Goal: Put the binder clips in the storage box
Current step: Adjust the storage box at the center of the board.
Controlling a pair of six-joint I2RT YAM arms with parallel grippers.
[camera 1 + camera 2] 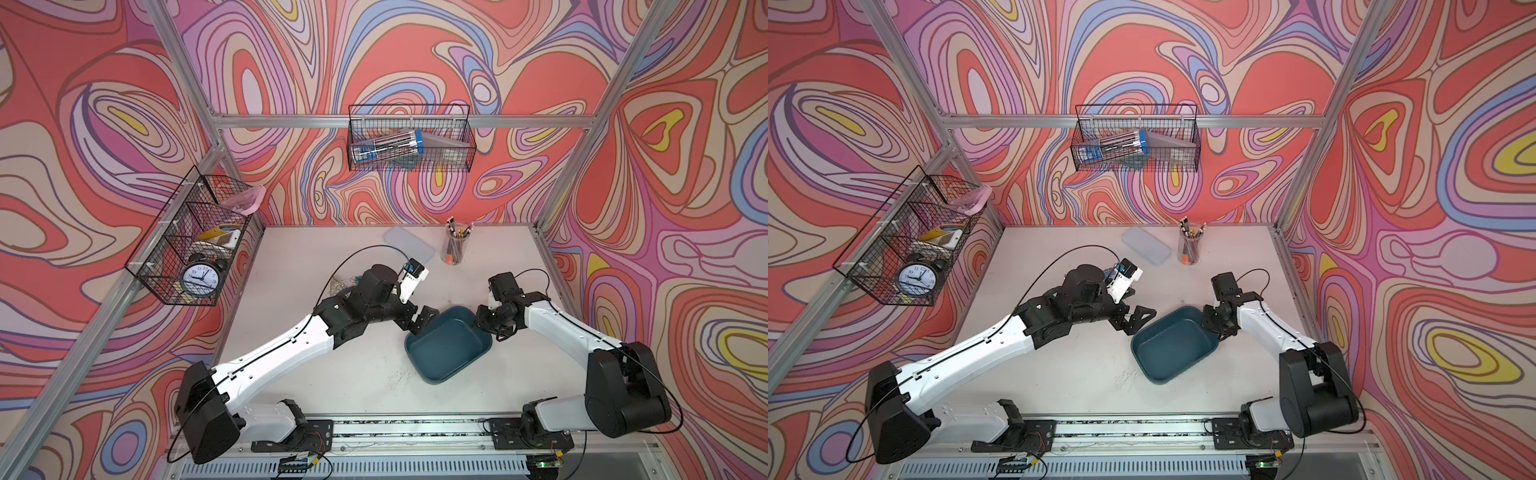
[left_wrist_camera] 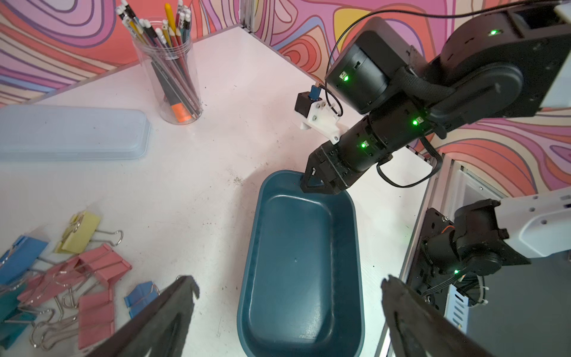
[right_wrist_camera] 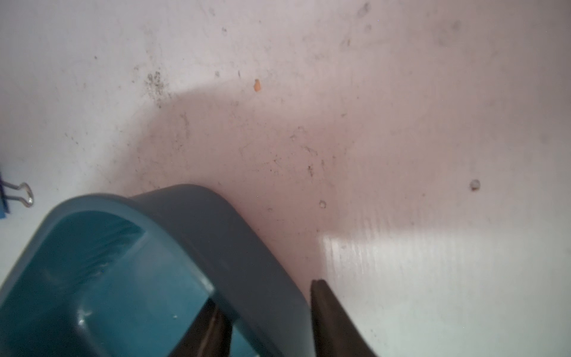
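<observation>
The storage box (image 1: 449,345) (image 1: 1173,343) is a dark teal tray on the table, and nothing lies in it. My left gripper (image 1: 419,322) (image 1: 1136,319) hovers open at the box's left corner; in the left wrist view its fingers stand wide apart over the box (image 2: 299,262). My right gripper (image 1: 486,326) (image 2: 309,182) (image 3: 265,292) is closing on the box's right wall (image 3: 200,222), one finger inside and one outside. Several binder clips (image 2: 92,272) in pink, blue, yellow and teal lie in a pile left of the box. One blue clip (image 3: 4,194) shows in the right wrist view.
A pale translucent lidded case (image 1: 409,245) (image 2: 71,133) and a clear cup of pencils (image 1: 457,245) (image 2: 173,68) stand at the back of the table. Wire baskets hang on the left wall (image 1: 191,245) and the back wall (image 1: 409,141).
</observation>
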